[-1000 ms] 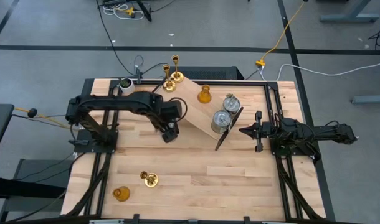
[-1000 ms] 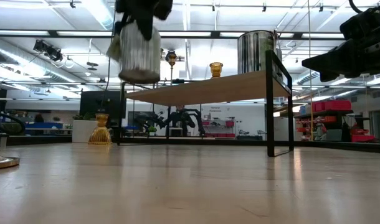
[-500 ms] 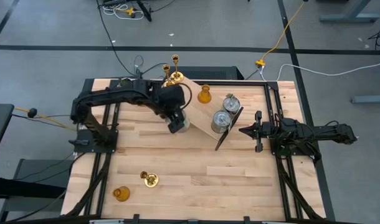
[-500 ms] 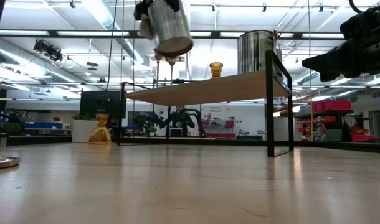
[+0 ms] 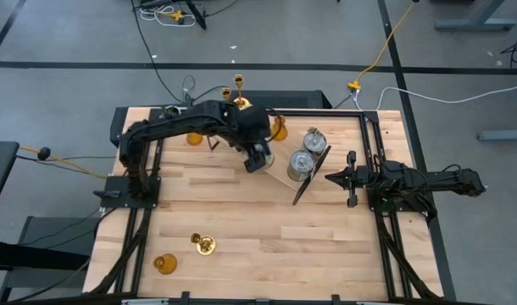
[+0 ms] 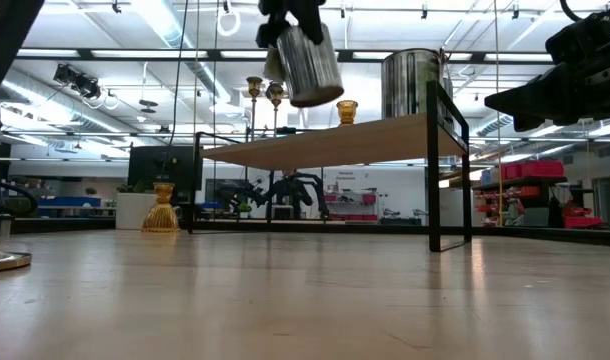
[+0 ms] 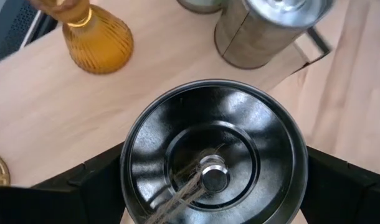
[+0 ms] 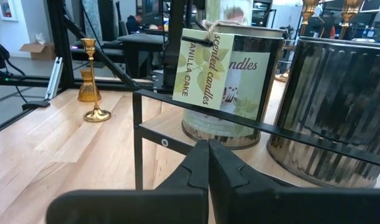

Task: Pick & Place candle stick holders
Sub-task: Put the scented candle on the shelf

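Silver-grey metal cylinder (image 6: 310, 62) held aloft, tilted, over the raised shelf (image 5: 267, 148).
Left end effector (image 7: 212, 171) pinches it between wide-spread fingers, its axis slanted, bare shelf board just below; right end effector (image 8: 209, 163), pressed together, waits beyond the shelf's far end. Landing spot is hidden beneath the cylinder.

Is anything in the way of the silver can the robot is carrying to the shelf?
The left gripper holds the silver can above the shelf. Nothing shows under it; two silver cans stand farther along.
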You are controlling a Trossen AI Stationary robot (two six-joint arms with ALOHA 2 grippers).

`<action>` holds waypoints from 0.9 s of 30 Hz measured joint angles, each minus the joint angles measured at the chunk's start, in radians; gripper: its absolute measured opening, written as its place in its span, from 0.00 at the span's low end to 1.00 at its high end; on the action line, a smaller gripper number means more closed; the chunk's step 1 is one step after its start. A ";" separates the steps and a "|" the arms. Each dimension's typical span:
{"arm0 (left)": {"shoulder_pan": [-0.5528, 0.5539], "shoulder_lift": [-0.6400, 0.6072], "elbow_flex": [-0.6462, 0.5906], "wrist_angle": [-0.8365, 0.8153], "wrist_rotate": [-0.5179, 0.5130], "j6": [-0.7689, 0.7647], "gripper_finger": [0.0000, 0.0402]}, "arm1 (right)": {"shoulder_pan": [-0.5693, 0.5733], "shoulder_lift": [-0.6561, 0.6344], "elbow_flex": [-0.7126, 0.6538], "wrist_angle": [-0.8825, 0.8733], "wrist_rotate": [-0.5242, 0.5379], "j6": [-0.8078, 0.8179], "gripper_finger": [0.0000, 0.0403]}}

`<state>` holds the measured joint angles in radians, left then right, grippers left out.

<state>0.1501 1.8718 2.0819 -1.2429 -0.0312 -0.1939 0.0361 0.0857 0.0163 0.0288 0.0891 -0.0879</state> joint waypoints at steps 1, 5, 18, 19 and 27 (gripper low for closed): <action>0.000 0.008 0.000 -0.001 -0.010 0.021 0.92 | 0.000 0.000 0.000 0.000 0.000 0.000 0.01; 0.006 0.040 0.000 -0.013 -0.027 0.111 0.93 | 0.000 0.000 0.000 0.000 0.000 0.000 0.01; 0.070 0.060 0.000 -0.002 -0.073 0.240 0.93 | 0.000 0.000 0.000 0.000 0.000 0.000 0.01; 0.074 0.060 0.000 -0.004 -0.073 0.239 0.93 | 0.000 0.000 0.000 0.000 0.000 0.000 0.01; 0.087 0.083 0.000 -0.020 -0.049 0.235 0.93 | 0.000 0.000 0.000 0.000 0.000 0.000 0.01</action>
<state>0.2375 1.9544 2.0815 -1.2634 -0.0802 0.0409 0.0364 0.0860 0.0162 0.0288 0.0891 -0.0879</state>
